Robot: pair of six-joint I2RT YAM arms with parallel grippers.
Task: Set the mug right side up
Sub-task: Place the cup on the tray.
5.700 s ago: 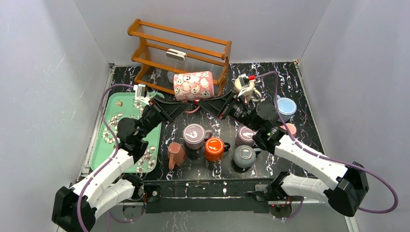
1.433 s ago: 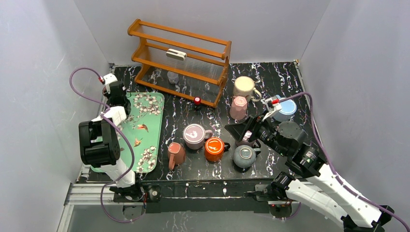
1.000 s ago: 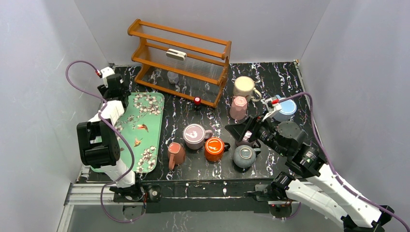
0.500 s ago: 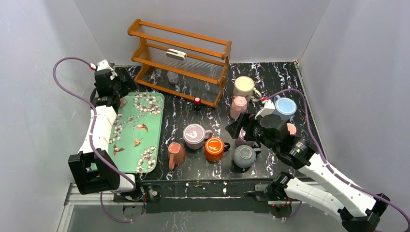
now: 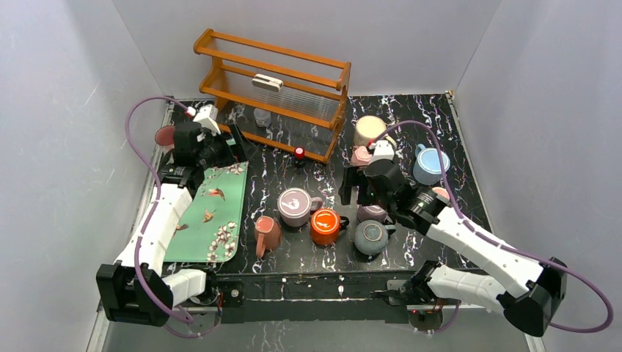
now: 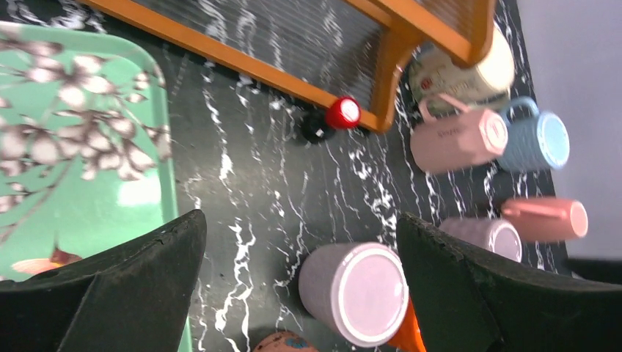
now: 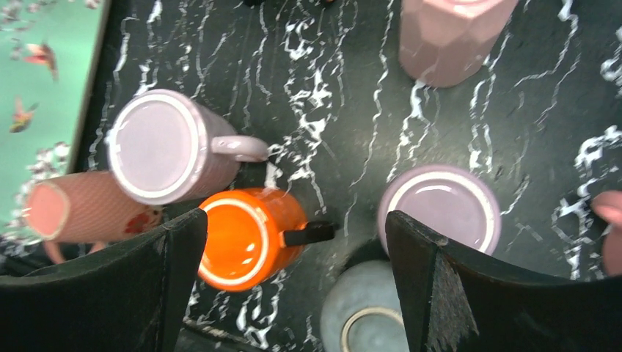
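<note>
over the orange mug (image 7: pixel 249 235), right pincer (image 7: pixel 290 220) gapes empty — left pincer (image 6: pixel 299 220) likewise, seemingly above the tray (image 6: pixel 81 169).

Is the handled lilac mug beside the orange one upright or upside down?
Upside down: the lilac mug shows its flat closed base facing up.

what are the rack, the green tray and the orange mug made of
Rack: wood, orange-brown with a satin varnish, built from joined square bars.
Green tray: probably plastic or lacquered metal. It has a smooth surface with printed flowers and a soft patch of glare.
Orange mug: likely glazed ceramic, since the colour is glossy and even with bright highlights. The handle is black.
</note>
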